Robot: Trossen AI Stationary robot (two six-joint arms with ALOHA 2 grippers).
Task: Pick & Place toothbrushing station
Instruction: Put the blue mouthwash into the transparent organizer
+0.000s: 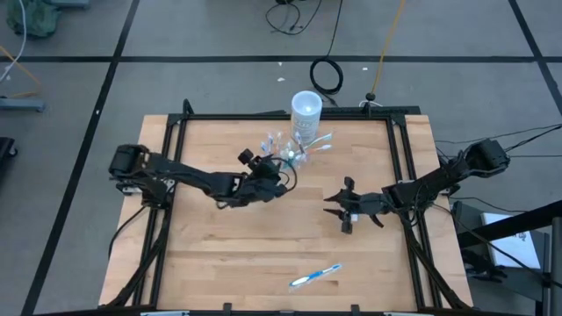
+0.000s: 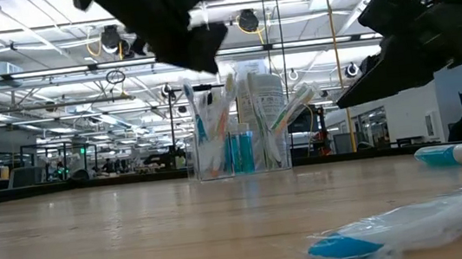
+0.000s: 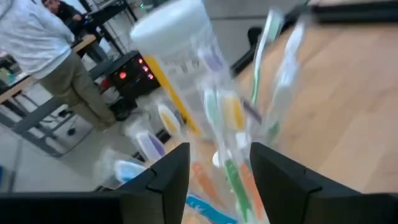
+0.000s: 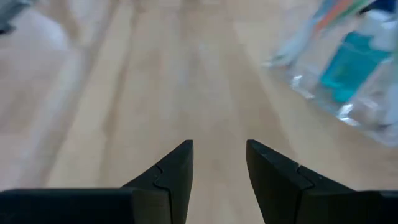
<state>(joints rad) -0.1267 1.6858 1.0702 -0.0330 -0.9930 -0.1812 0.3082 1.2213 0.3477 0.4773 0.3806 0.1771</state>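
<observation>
The toothbrushing station, a small clear plastic holder with toothbrushes and a blue bottle standing in its compartments, sits on the wooden table toward the far edge, just in front of a taller white translucent cup. The cup carries a patch of faint print, seen in the left wrist view, too blurred to read; no brand or lettering can be made out on anything else. The left gripper hangs just beside the station on its near-left side, its fingers spread apart with the holder's brushes showing in the gap between them, gripping nothing. The right gripper hovers over bare table to the right of centre, well apart from the station, its fingers likewise parted and empty. A blue-and-white toothbrush lies alone near the front edge of the table. In the low view a blue bottle with a white cap lies on the table at the right.
</observation>
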